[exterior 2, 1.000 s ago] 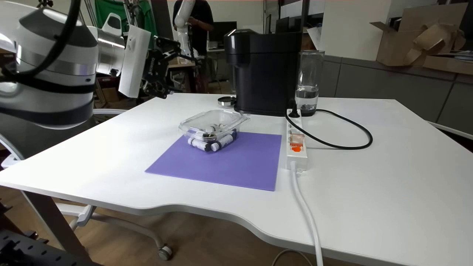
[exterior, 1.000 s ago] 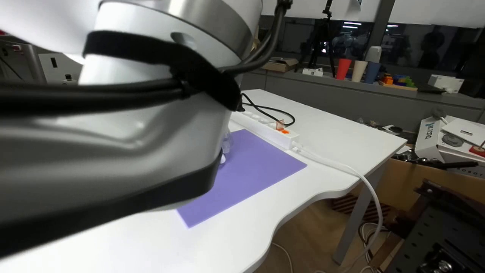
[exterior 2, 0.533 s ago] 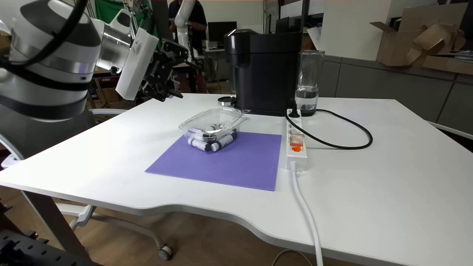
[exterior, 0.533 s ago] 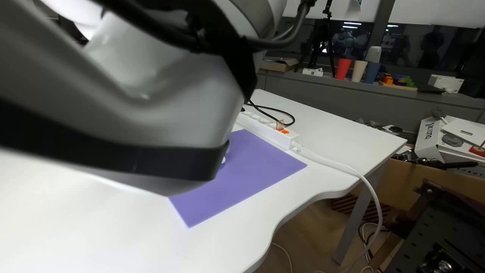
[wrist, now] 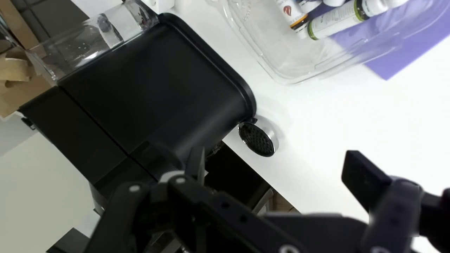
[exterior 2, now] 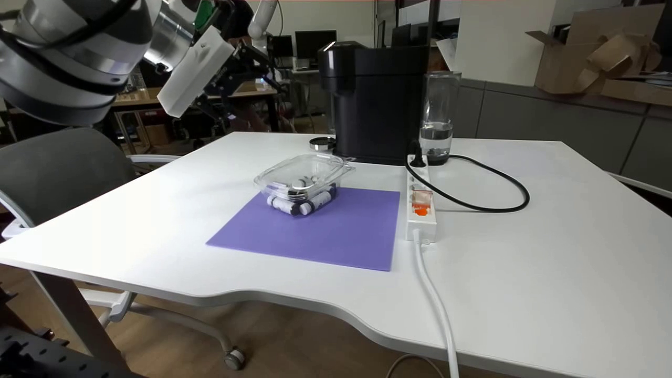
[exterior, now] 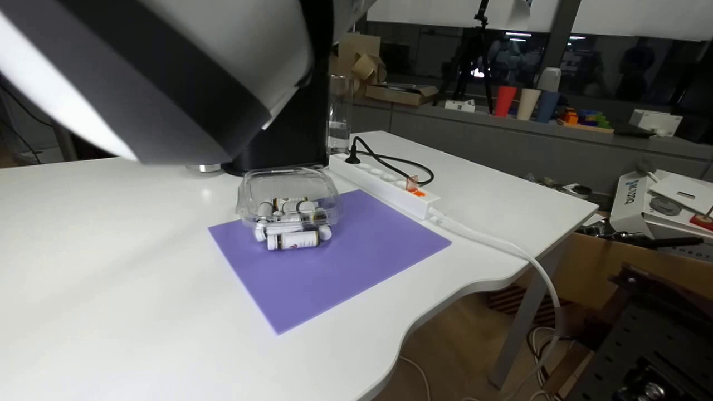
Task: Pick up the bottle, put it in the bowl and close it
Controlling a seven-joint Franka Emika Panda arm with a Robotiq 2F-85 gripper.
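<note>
Room: 2 monitors (exterior 2: 315, 44) stand far behind the purple mat (exterior 2: 315, 241).
Table (exterior 2: 499, 262): white, under the mat and reaching past it on every side.
Chair (exterior 2: 68, 163): grey, well left of the mat in an exterior view.
Gripper (wrist: 277, 168): black, above and left of the mat in an exterior view; in the wrist view its fingers (wrist: 365, 181) are spread well apart.
Bowl (exterior 2: 278, 170): see-through, straddling the mat's back edge.
Bottles (exterior: 292, 240): white, lying in the bowl at the mat's back edge; in the wrist view 1 bottle (wrist: 332, 20) has a green-edged label, 1 bottle (wrist: 289, 12) a red mark and an orange band. Print too small to read; I cannot tell for sure which is the task's.
Grille (wrist: 258, 139): round, silver-rimmed, behind the mat.
Machine (exterior 2: 373, 105): black, behind the mat.
Power strip (exterior 2: 422, 226): white, just beside the mat's right edge.
Tank (exterior 2: 438, 105): clear, partly filled, behind the mat's right corner.
Carton (exterior: 626, 211): white, far right of the mat; "ROBOT" is legible, sideways lettering unclear.
</note>
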